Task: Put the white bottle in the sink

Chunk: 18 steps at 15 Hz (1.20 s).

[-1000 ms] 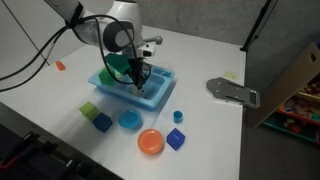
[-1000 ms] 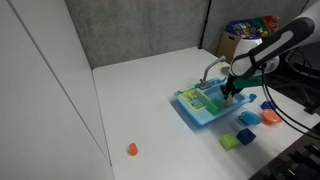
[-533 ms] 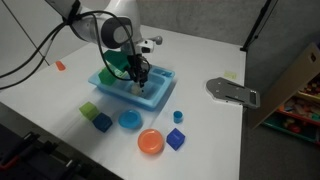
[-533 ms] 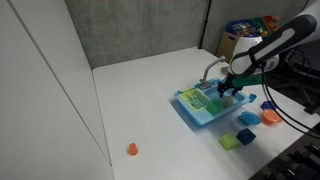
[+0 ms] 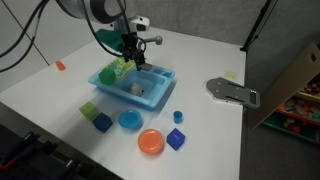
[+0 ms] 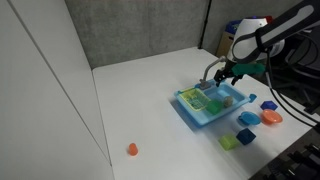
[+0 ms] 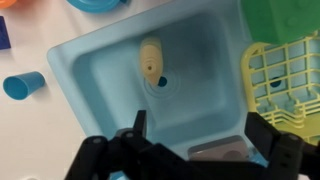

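Here, bottle (image 7: 152,58) lies on its side in sink (image 7: 100,85) basin, by drain (image 7: 162,81). Gripper (image 7: 192,128) hangs above w/ 2 fingers spread wide, empty, since nothing's left to hold; task looks done.

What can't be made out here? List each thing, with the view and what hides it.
- white bottle: clear in the wrist view, too small to judge in both exterior views.
- dish rack: cut off by the wrist view's right edge.
- gripper: body cut off by the wrist view's bottom edge; jaws stand open.
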Available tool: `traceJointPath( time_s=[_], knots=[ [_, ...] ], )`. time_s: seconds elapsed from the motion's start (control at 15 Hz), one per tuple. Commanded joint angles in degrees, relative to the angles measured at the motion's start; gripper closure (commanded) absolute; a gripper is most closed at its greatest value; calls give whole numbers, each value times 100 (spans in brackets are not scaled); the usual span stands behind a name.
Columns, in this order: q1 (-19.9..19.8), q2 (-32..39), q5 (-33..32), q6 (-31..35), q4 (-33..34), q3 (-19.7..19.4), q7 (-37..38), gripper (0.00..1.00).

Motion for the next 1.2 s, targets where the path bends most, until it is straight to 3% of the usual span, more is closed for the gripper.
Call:
traceJointPath(
  time_s=[0.0,0.6,1.13],
  knots=[
    [15,-576,-86,-611,-110,39,-40,0],
    [-38,-1932,-118,-2077,-404,217,-486,0],
    [-84,-3390,-384,-2737,-1155,263,-554,0]
  ],
)
